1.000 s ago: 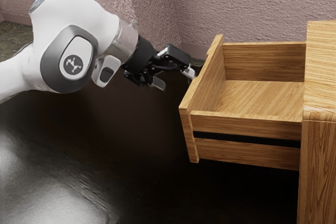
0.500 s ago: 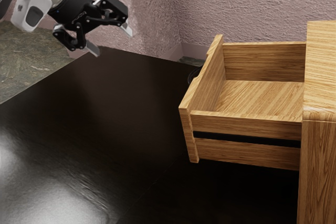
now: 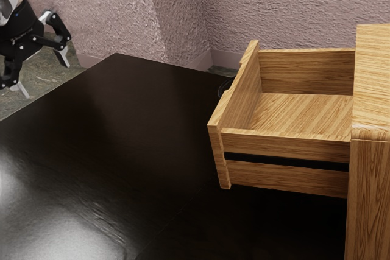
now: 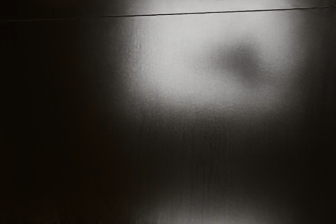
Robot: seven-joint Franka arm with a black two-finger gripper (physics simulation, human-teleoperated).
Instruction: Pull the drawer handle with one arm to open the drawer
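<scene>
The wooden drawer (image 3: 286,120) stands pulled well out of its cabinet (image 3: 370,138) on the exterior view's right, its inside bare. A sliver of the dark handle (image 3: 223,88) peeks from behind the drawer's front panel. My gripper (image 3: 41,76) is far off at the exterior view's upper left edge, raised above the table, fingers (image 3: 63,58) spread and holding nothing. The wrist view looks down on the glossy dark tabletop (image 4: 173,87) with a bright reflection.
A dark glossy table (image 3: 122,150) stretches between gripper and drawer. A rough pinkish wall (image 3: 274,4) runs behind. A marbled floor patch (image 3: 36,86) lies at the exterior view's left.
My gripper let go of the handle, opened, and withdrew up and far toward the exterior view's left. The drawer stayed pulled out.
</scene>
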